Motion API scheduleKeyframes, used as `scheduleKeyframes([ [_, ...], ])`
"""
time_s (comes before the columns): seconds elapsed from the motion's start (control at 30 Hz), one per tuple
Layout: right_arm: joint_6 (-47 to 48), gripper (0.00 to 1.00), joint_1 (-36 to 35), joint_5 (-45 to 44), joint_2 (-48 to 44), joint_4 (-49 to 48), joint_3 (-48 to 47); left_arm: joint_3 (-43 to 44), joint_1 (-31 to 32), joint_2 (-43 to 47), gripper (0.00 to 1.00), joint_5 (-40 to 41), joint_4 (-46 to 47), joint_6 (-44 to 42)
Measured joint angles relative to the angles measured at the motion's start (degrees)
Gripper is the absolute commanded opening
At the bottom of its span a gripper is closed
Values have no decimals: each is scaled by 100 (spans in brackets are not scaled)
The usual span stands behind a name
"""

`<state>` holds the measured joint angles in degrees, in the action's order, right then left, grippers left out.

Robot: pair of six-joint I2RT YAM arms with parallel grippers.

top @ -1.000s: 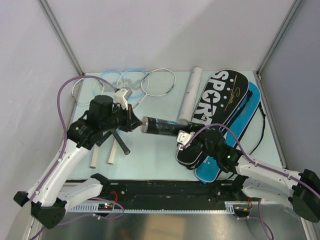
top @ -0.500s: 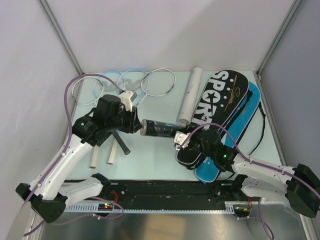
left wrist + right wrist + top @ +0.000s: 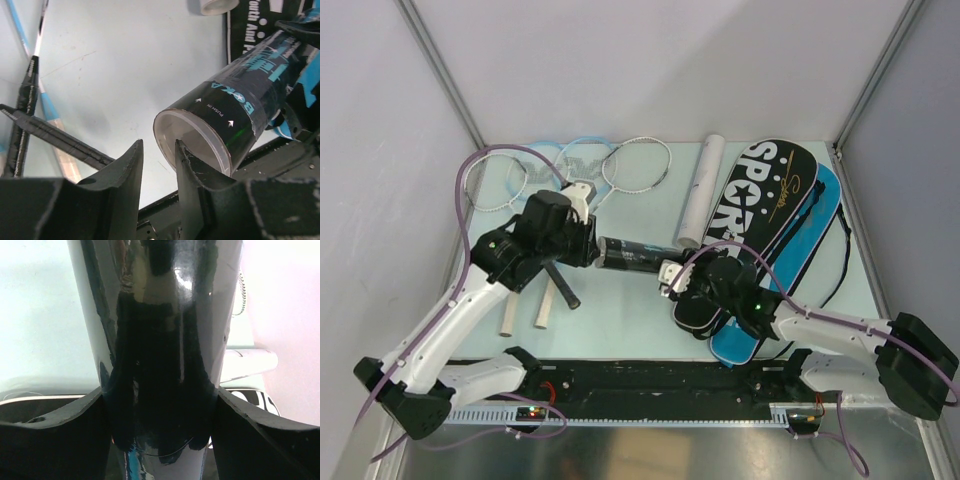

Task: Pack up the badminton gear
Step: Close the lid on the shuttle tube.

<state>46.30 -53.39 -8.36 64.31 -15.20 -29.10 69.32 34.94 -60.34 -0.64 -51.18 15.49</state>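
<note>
Pale grey walls (image 3: 650, 70) are closing in a pale green desk (image 3: 630, 310) on three sides. Four rackets (image 3: 582, 160) are lying in an overlapping cluster at the desk's far left, with their heads toward the back wall and their handles pointing toward the arms. A white tube (image 3: 700, 190) is lying lengthwise near the middle of the far edge. It is just beside a black bag (image 3: 760, 195), which is resting on top of a blue bag (image 3: 817, 215) on the right half of the desk.

The right pincer (image 3: 672, 275) is pinching a black tube (image 3: 632, 255) near one end, its fingers pressing on both sides of the shiny barrel. It is holding the tube at a tilt above the desk, between the two arms. The tube's other end is open and facing the left arm. The left pincer (image 3: 157, 150) is hovering right at that open mouth. Its fingers are partly spread, leaving a narrow gap with part of the tube's rim showing in it. One finger is sitting just beside the tube's rim, and whether it is touching the rim cannot be told.
</note>
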Motion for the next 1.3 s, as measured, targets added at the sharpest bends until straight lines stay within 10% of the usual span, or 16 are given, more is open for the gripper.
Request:
scheduleKeyframes([
  [1.3, -66, 34, -721, -1329, 1440, 7, -772, 35, 138, -782, 35, 1327, -592, 37],
])
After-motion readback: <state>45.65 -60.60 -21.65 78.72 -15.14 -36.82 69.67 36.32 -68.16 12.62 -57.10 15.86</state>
